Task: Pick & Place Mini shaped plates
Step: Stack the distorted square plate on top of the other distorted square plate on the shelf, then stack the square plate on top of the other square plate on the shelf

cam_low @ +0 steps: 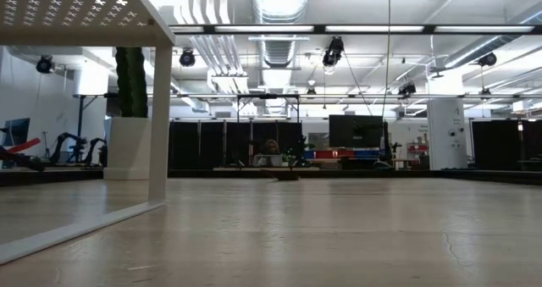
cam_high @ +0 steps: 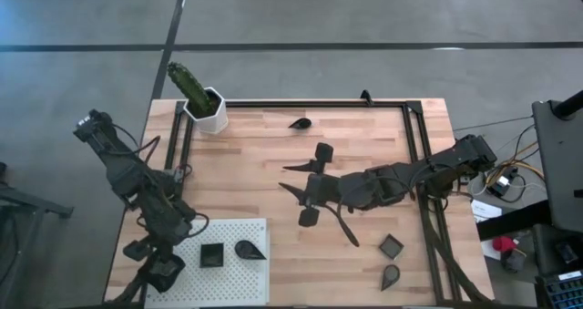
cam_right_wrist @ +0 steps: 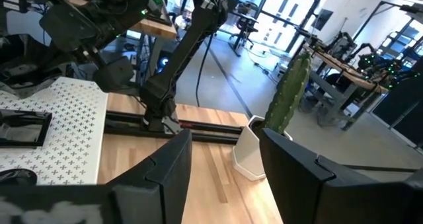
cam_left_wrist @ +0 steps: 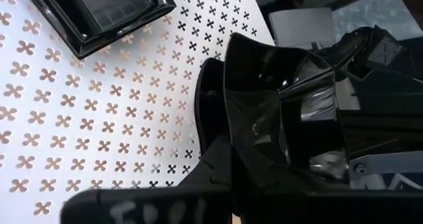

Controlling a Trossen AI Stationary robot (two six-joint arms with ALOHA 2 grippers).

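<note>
A white perforated board (cam_high: 228,280) at the table's near left carries a square dark plate (cam_high: 211,255) and a teardrop one (cam_high: 249,249). My left gripper (cam_high: 164,269) hangs over the board's left edge, shut on a glossy black mini plate (cam_left_wrist: 284,118). The square plate (cam_left_wrist: 99,12) lies just beyond it. More dark plates rest flat on the wood: one at the far middle (cam_high: 299,123), a square one (cam_high: 391,246) and a teardrop one (cam_high: 390,275) at the near right. My right gripper (cam_high: 310,195) is open above the table's middle, holding nothing. My left gripper pinches the glossy plate by its rim (cam_left_wrist: 231,151) between its two fingers, slanting down over the board's left edge. The plate stands tilted on edge in the hold, above the board (cam_left_wrist: 99,138). The finger on the far side of the plate is hidden by it.
A white hexagonal pot with a green cactus (cam_high: 206,107) stands at the far left corner. A dark rail frame (cam_high: 414,145) runs along the table's far and side edges. Bare wood lies between the board and the right-hand plates.
</note>
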